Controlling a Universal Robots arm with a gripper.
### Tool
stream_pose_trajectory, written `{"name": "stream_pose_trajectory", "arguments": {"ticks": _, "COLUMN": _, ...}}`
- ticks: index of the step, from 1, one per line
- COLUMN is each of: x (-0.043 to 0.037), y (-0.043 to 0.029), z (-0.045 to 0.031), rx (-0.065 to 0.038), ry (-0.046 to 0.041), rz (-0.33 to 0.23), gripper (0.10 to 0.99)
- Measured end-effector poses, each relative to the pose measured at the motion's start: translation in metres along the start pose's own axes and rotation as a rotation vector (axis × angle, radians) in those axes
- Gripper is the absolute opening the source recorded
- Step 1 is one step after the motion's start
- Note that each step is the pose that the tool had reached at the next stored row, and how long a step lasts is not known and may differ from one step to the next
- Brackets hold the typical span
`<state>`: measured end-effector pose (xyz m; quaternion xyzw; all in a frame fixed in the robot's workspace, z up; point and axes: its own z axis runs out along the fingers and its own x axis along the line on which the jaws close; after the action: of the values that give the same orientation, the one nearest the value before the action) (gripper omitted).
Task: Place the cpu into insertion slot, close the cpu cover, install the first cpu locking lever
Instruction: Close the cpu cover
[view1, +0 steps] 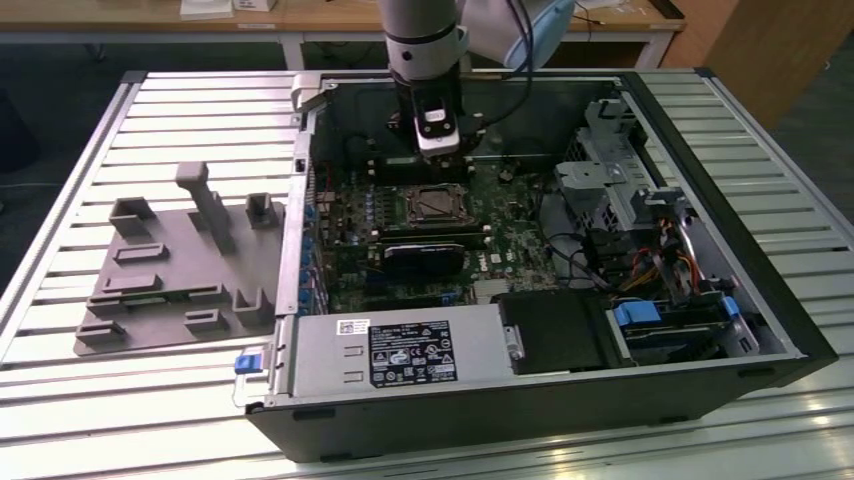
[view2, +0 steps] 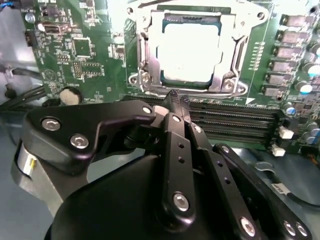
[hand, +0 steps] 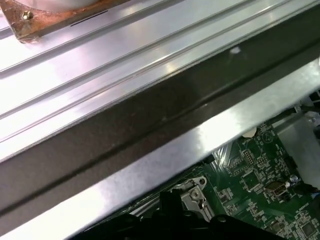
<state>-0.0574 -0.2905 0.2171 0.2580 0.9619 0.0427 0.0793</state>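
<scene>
- In the second wrist view the cpu (view2: 187, 52) already sits in the insertion slot (view2: 145, 55), with the cpu cover (view2: 227, 50) framing it
- The tool (view2: 175, 107), fingers drawn together on nothing, hangs just short of the socket's near edge, across the long memory slots (view2: 235, 120)
- No writing can be read
</scene>
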Motion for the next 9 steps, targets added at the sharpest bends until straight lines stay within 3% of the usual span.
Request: {"name": "stream_pose_trajectory", "arguments": {"ticks": 9, "x": -0.0051, "y": -0.0089, "z": 0.0003, "rx": 0.028, "ry": -0.0119, "rz": -0.005, "gripper": 0.102}}
